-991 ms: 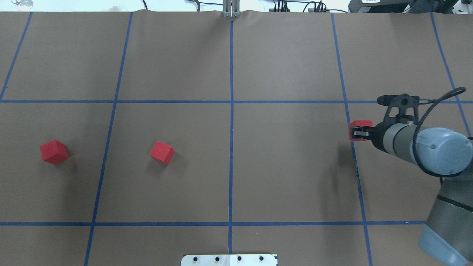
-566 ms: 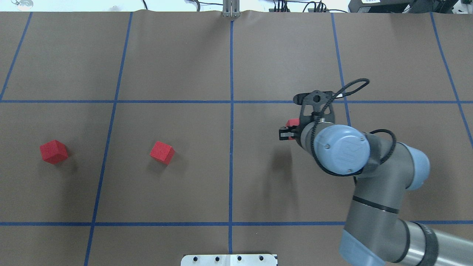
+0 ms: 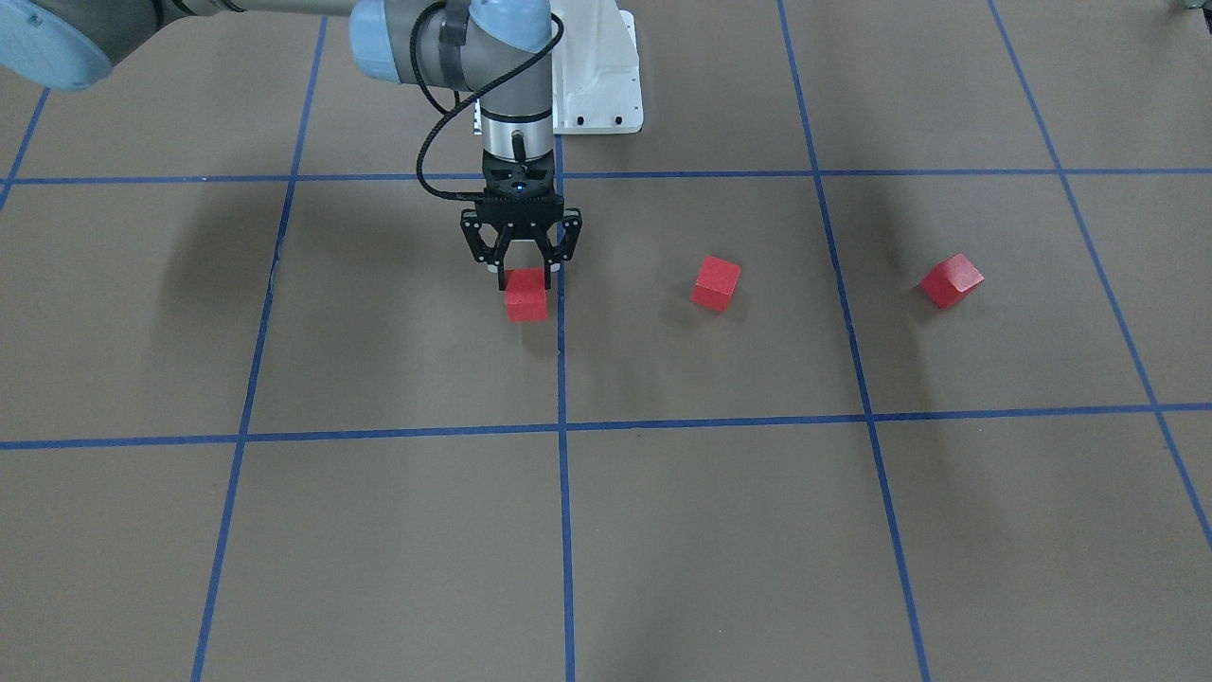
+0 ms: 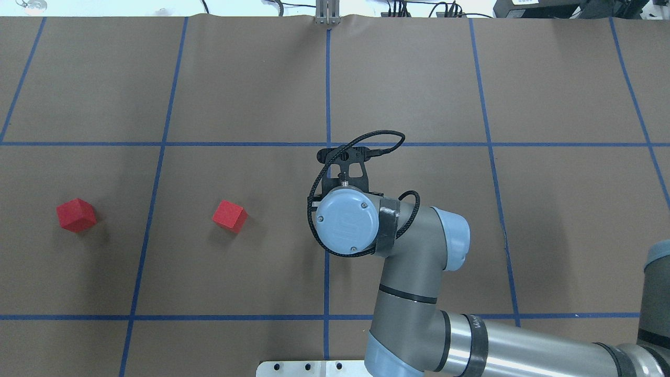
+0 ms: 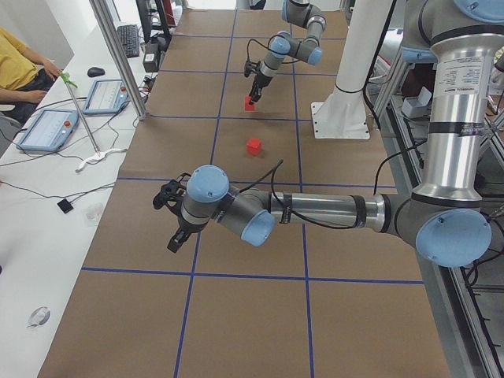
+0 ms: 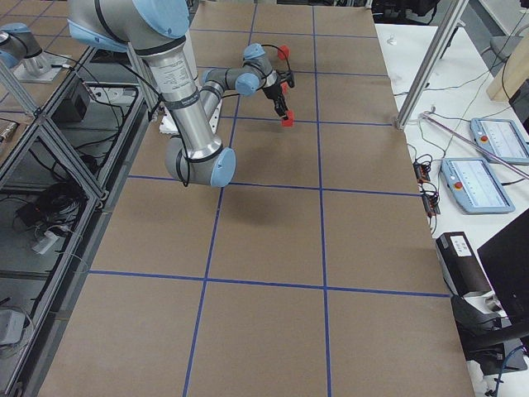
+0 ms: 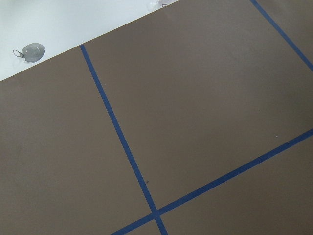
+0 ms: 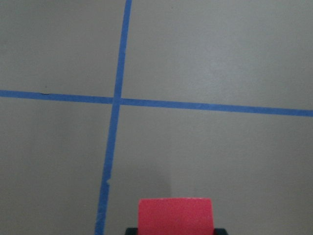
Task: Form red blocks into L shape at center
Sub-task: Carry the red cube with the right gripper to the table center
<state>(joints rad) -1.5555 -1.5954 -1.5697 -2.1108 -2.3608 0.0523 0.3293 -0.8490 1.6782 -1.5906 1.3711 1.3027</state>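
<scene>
Front-facing exterior: right gripper [image 3: 522, 270] is clamped on 1 red block [image 3: 526, 296], just beside the center tape line [image 3: 561, 332]. Nearer block [image 3: 716, 282] and farther block [image 3: 952, 280] lie apart, toward the robot's left.

I judge this as block 1 being placed. Next: lower, release square, and leave room for 2 neighbours.

Overhead, the wrist [image 4: 347, 221] hides the held block. Contact with the brown floor [image 3: 379, 530] is unclear. Left gripper [image 5: 175, 236] shows only in the side view, so I cannot tell its opening.

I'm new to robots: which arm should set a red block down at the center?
Right. The right tool grips a red block beside the central blue line; the left tool hangs far off.
</scene>
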